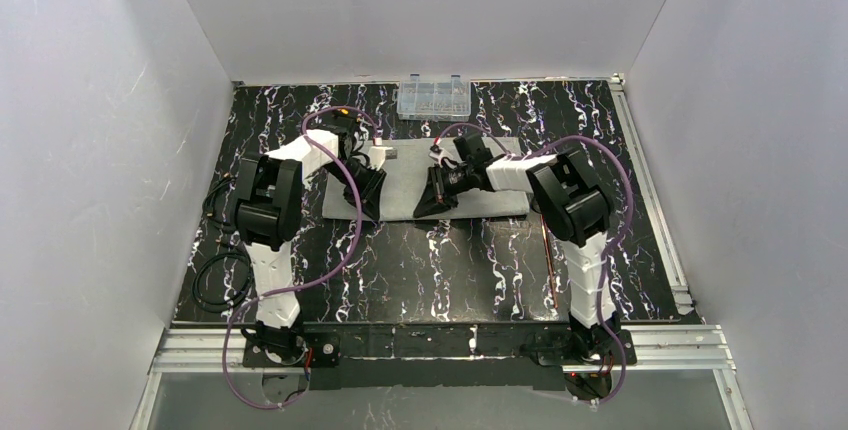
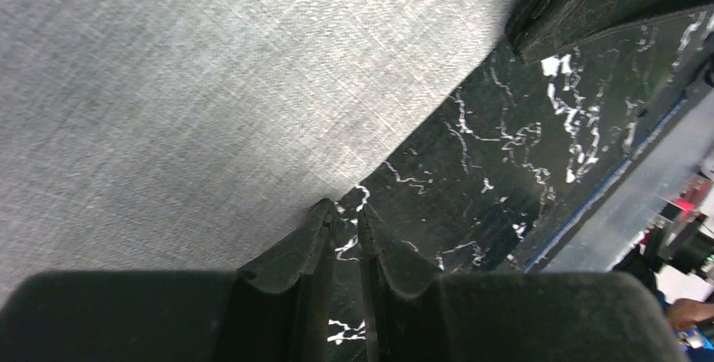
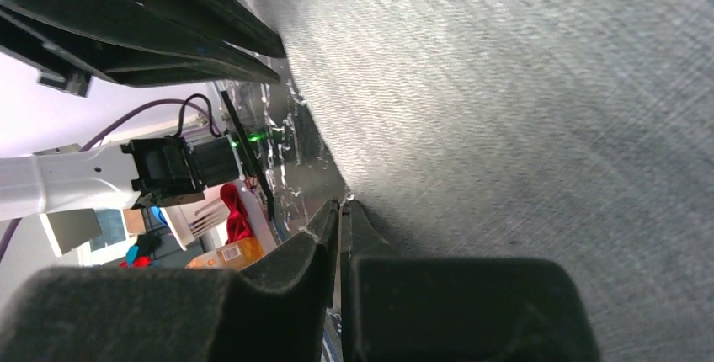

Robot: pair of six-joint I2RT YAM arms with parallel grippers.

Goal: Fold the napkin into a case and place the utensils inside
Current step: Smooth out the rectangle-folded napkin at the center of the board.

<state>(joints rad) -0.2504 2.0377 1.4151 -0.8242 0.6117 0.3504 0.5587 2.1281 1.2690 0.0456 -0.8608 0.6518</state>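
The left gripper (image 2: 345, 215) has its tips at the napkin's near edge. Its fingers are drawn close, with a thin slit between them that shows the table. I cannot tell whether any cloth is caught. The right gripper (image 3: 339, 208) sits at the same edge further right. Its fingers are almost touching and the cloth's border runs into the slit, but I cannot tell there either whether it has a grip. The black marbled table (image 1: 420, 270) carries everything. The napkin (image 1: 405, 180) lies flat as a wide grey rectangle just beyond the table's middle. A clear plastic box (image 1: 433, 97) stands near the far edge, apart from the cloth. The utensils (image 1: 549, 265) lie beside the right arm, on the near side of the napkin.
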